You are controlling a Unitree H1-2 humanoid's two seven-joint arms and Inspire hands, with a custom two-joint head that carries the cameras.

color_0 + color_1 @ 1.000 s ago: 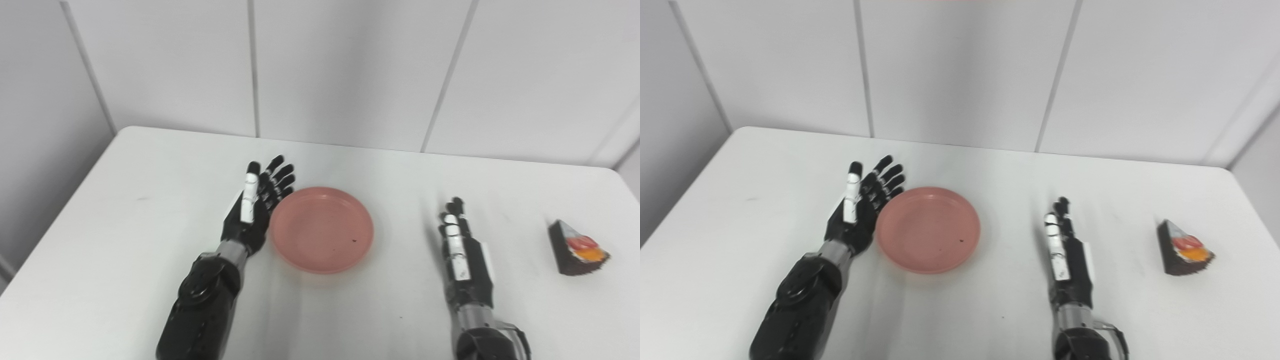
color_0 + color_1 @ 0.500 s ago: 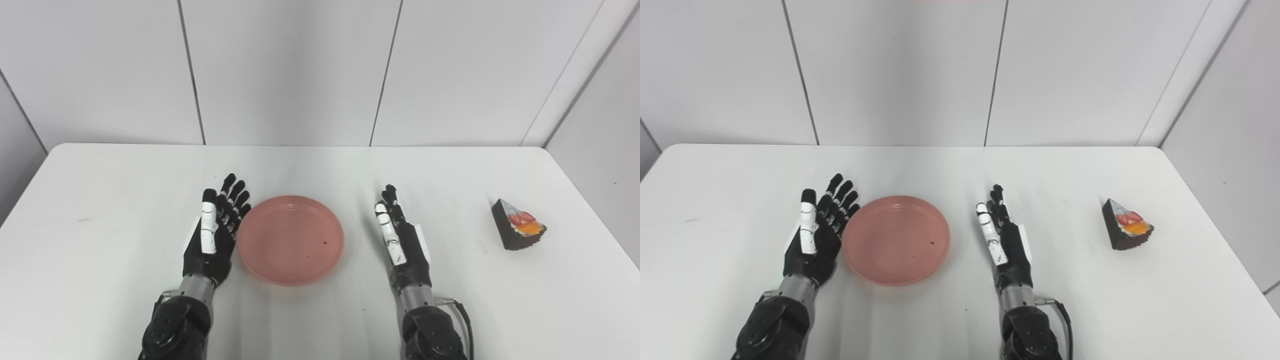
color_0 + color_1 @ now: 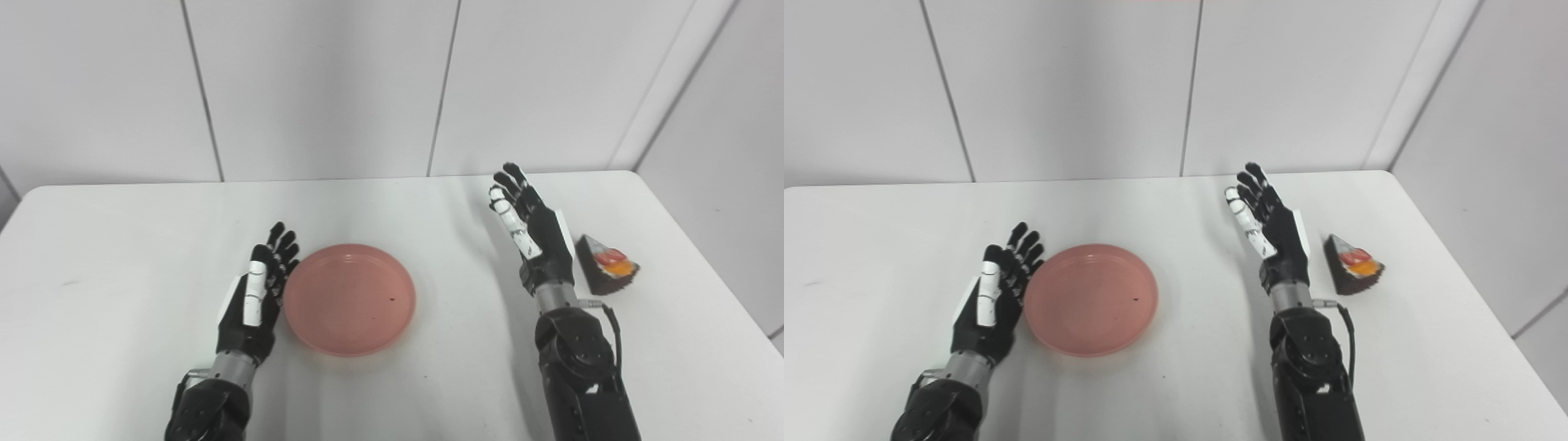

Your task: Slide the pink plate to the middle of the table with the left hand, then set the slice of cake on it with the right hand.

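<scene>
The pink plate (image 3: 349,299) sits mid-table, just beside the left hand's (image 3: 254,300) fingertips. That hand is flat, fingers spread, holding nothing. The cake slice (image 3: 606,264) lies just behind the raised right hand (image 3: 536,239), also spread and empty.

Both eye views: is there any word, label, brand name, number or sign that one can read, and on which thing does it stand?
None can be read in either view.
The pink plate, the slice of cake, the table and the wall panels show no print.
The left hand and right hand carry plain white patches, with no lettering visible.
</scene>
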